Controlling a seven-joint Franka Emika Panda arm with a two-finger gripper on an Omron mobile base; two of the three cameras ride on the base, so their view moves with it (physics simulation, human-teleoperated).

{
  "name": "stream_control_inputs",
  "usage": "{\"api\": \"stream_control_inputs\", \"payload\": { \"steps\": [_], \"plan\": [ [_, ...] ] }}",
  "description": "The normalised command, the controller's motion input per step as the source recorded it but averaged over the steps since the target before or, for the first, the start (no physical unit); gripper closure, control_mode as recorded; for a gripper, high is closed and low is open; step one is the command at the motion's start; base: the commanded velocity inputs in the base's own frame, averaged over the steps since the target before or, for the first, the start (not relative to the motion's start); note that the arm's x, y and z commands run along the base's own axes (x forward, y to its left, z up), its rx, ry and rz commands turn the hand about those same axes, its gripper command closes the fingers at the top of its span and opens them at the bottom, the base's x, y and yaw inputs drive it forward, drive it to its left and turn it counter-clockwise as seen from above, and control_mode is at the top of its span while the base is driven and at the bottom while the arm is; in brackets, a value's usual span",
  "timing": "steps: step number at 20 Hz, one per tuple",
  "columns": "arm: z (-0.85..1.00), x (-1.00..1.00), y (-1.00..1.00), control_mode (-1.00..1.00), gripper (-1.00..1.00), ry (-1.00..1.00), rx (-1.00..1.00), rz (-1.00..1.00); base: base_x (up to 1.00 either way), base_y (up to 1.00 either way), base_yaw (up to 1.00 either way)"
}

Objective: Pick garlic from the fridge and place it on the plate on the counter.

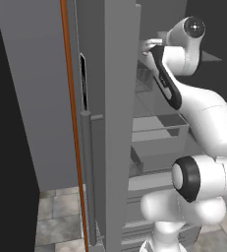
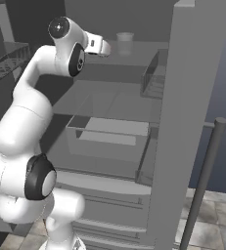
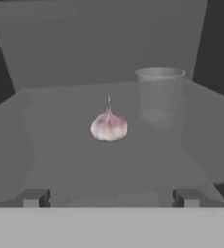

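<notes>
Fingertips (image 3: 36, 197) spread wide, gripper (image 3: 111, 198) empty, garlic (image 3: 109, 126) centered ahead on fridge shelf (image 3: 60, 145). Risk: overshoot nudges bulb rolling, or sweep clips translucent cup (image 3: 159, 94) just beside.

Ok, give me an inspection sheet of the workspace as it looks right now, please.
Surface: grey fridge shelf, upper level, flat.
Job's things: garlic upright on the shelf, untouched; fridge open, inner shelves and lower drawers visible.
Clutter: translucent cup behind and to the right of the garlic in the hand view, apart from it.
Grippers: end effector open, fingertips spread, short of the garlic, roughly centred on it.
Cables: nothing seen.
Surroundings: vertical bar handle on the door, tiled floor below, wire basket on the door's inner side.
</notes>
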Motion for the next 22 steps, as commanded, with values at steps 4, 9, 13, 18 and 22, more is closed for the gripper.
{"api": "stream_control_inputs", "payload": {
  "steps": [4, 9, 13, 18, 22],
  "plan": [
    [0.0, 0.69, 0.0, -1.0, -1.0, 0.0, 0.0, 0.02, 0.0, 0.0, 0.0],
    [0.0, 0.62, 0.0, -1.0, -1.0, 0.0, 0.0, 0.05, 0.0, 0.0, 0.0],
    [-0.06, 0.65, -0.06, -1.0, -1.0, 0.04, 0.0, 0.04, 0.0, 0.0, 0.0],
    [-0.07, 0.43, -0.09, -1.0, -1.0, 0.1, -0.01, 0.0, 0.0, 0.0, 0.0],
    [-0.08, 0.18, 0.0, -1.0, -1.0, 0.04, 0.0, 0.0, 0.0, 0.0, 0.0]
  ]
}}
